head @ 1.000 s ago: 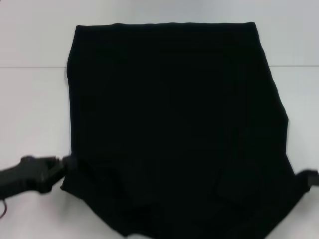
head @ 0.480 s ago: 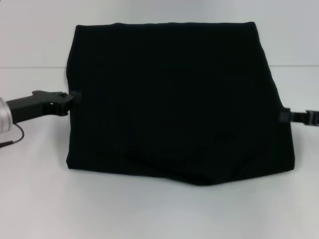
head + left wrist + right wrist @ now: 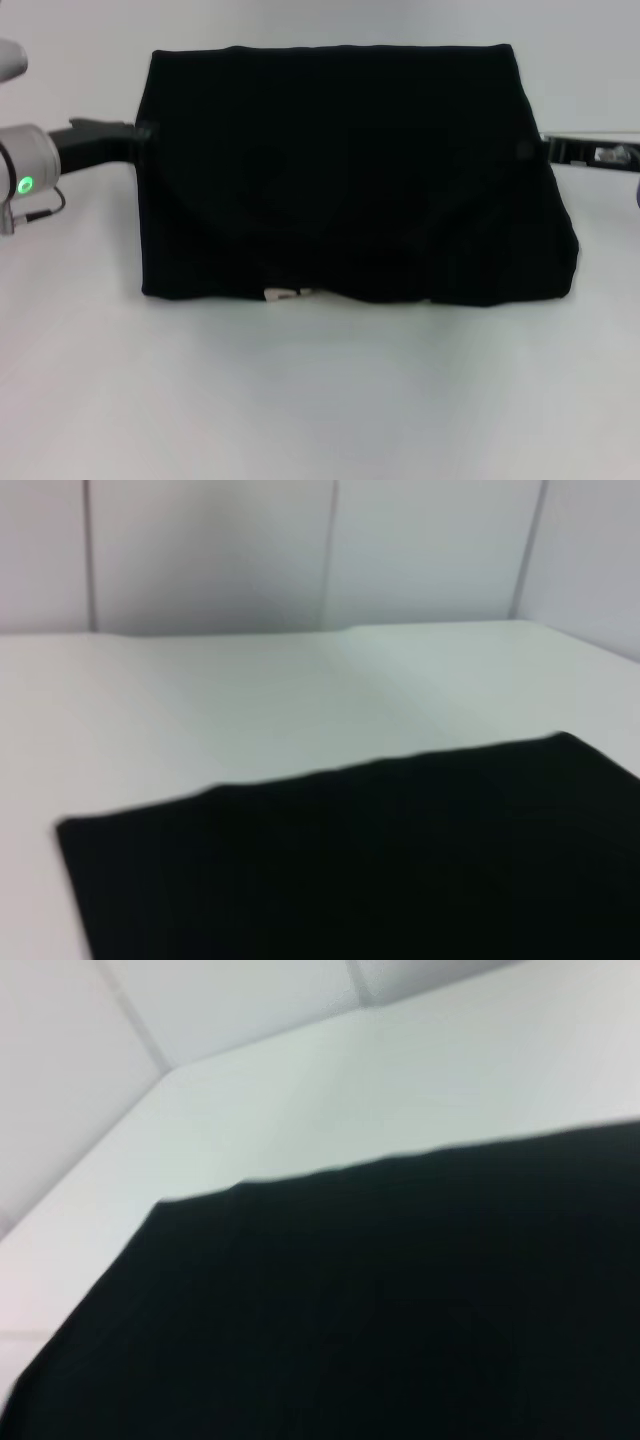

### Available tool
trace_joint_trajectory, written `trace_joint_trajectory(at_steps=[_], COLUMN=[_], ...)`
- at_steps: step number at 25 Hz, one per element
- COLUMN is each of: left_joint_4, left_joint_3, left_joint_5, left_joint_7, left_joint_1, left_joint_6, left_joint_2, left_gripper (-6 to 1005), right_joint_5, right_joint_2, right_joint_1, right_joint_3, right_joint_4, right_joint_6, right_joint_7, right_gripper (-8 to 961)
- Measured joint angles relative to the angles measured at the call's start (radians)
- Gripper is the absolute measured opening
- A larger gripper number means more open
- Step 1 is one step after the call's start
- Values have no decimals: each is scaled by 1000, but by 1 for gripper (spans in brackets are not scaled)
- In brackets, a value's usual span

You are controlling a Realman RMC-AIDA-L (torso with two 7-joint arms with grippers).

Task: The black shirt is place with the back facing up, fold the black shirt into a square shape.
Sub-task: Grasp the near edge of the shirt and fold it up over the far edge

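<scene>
Now the black shirt (image 3: 350, 170) lies as a soft, matte, roughly rectangular fold on a smooth white table (image 3: 320, 400). Left gripper (image 3: 140, 133) and right gripper (image 3: 535, 150) hold its side edges.

White table (image 3: 320, 400) — plain, matte, the black shirt (image 3: 350, 170) lying folded on it

I can't make out either set of fingertips: the left gripper (image 3: 140, 133) and the right gripper (image 3: 540, 150) both merge into the black shirt (image 3: 350, 170) at its side edges. The small pale scrap (image 3: 285, 294) poking out under the shirt's near fold is too small to identify. Both wrist views cut the shirt off.
</scene>
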Motion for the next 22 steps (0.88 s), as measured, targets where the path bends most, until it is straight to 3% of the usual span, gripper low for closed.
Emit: trace_joint_trajectory(at_steps=[7,16,22], left_joint_4=[-19,-66,-119], left_joint_3=[84,152,152], left_joint_5=[-53,-136,-230], left_joint_7=[5,56,161], left_joint_1=[-58,-82,-77], left_joint_6=[-147,-280,-364], left_joint_2=[14,13,10], left_gripper=[51,55,58], right_joint_5=[7,38,40], right_joint_2=[0,-9,8], right_joint_1=[66,77,82], right_joint_3=[9,3,3], right_joint_4=[4,28,67], right_joint_6=[139,196,279], right_joint_7=[0,-7,-34], right_gripper=[26,27,41])
